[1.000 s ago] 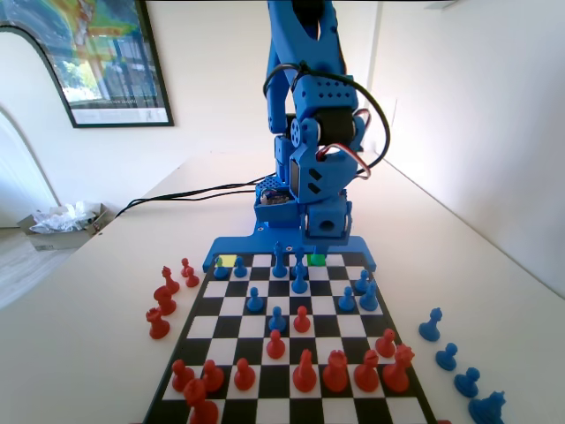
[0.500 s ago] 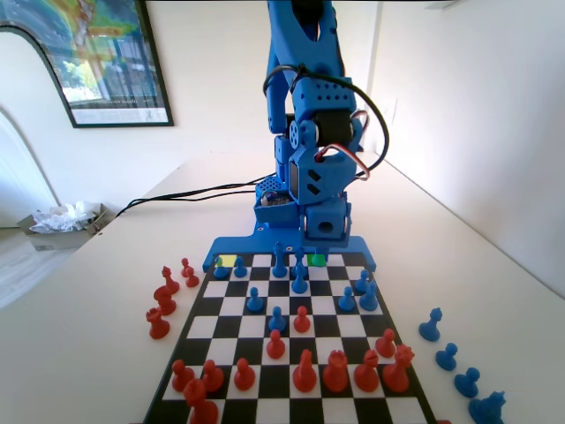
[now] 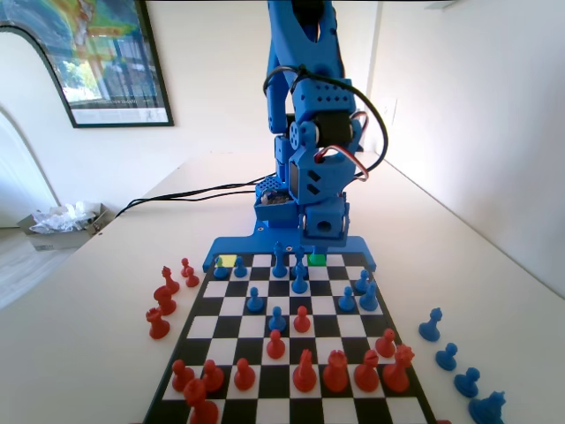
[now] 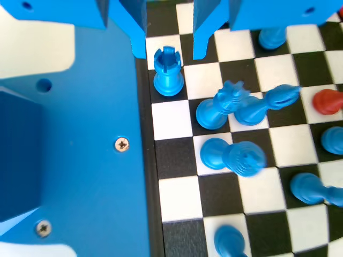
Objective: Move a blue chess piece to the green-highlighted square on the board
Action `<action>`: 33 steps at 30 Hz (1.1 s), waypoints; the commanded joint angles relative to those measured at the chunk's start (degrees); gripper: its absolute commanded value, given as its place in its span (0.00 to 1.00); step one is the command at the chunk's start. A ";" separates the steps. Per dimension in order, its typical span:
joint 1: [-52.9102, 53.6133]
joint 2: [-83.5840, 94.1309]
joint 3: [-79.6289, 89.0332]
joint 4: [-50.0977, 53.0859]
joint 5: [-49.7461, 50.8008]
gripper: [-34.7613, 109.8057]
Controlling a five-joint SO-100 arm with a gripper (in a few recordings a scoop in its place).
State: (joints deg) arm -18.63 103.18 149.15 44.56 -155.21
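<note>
In the wrist view the gripper (image 4: 169,43) hangs over the board (image 4: 177,198) at its edge row, one jaw on either side of the blue chess piece (image 4: 168,71) standing just below them. In the fixed view the green-highlighted square (image 3: 317,260) lies in the far row, right of two blue pieces (image 3: 280,260), beneath the arm.

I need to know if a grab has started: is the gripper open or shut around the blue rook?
Open. In the wrist view the blue two-finger gripper has its jaws spread either side of the upright blue castle-topped rook, with gaps showing.
</note>
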 commanded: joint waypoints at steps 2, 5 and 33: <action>-0.79 5.80 -8.00 8.44 0.53 0.32; -0.62 7.91 -11.87 14.50 1.67 0.25; 12.13 37.00 -37.71 47.11 50.62 0.25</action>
State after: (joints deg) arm -7.29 136.49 118.21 89.03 -105.29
